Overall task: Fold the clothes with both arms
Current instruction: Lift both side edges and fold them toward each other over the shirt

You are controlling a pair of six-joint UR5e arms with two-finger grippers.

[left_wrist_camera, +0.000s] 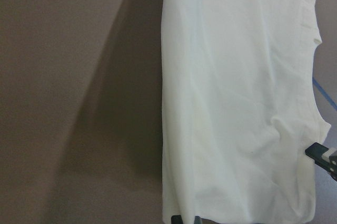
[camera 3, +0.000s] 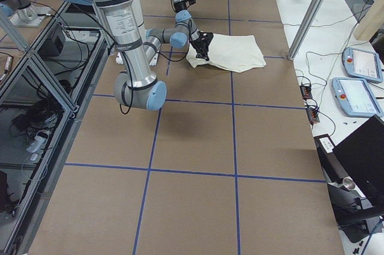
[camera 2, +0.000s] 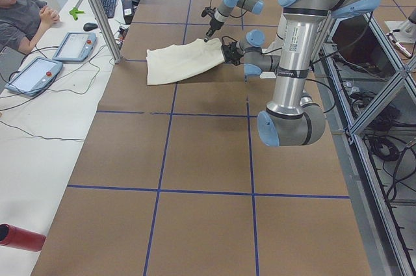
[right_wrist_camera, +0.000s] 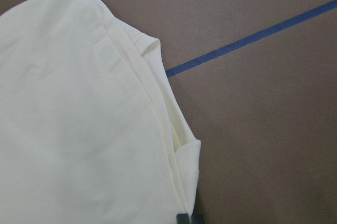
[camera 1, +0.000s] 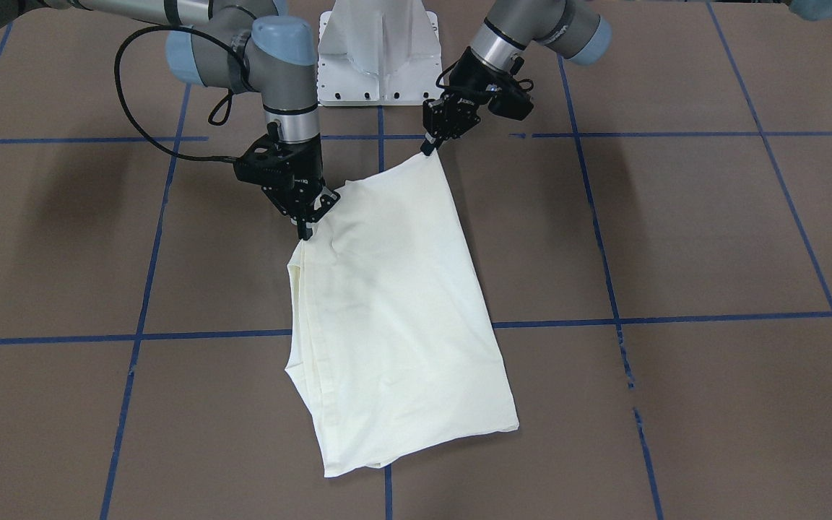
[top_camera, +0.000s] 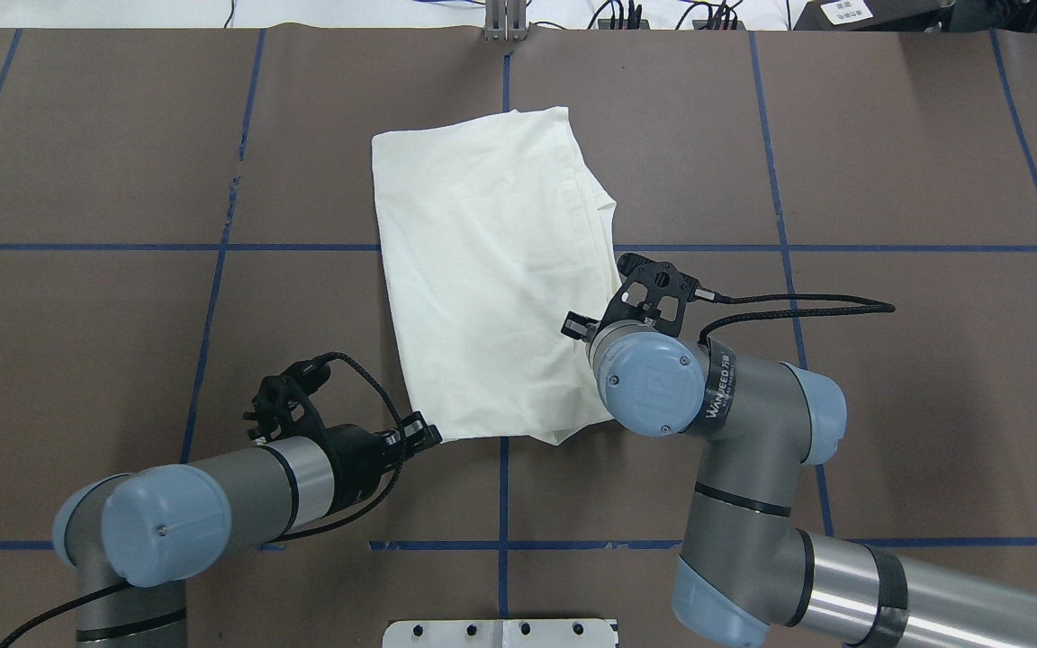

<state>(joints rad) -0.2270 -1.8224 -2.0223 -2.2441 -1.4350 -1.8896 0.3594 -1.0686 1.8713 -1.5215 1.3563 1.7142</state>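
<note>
Looks well along: clamps left hand (camera 1: 429, 149) and right hand (camera 1: 305, 232) on corners of the lengthwise-folded T-shirt (camera 1: 401, 310) nearest the pedestal base (camera 1: 380, 50), with a crosswise fold seemingly to come.

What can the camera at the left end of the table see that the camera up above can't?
Only the left-end view shows a seated person at a white side desk with two grey control pads and a red cylinder. Only the overhead view shows the white metal base plate. Both show the cream folded shirt on the brown table with blue tape lines, with the left tool and right tool at its robot-side edge.
</note>
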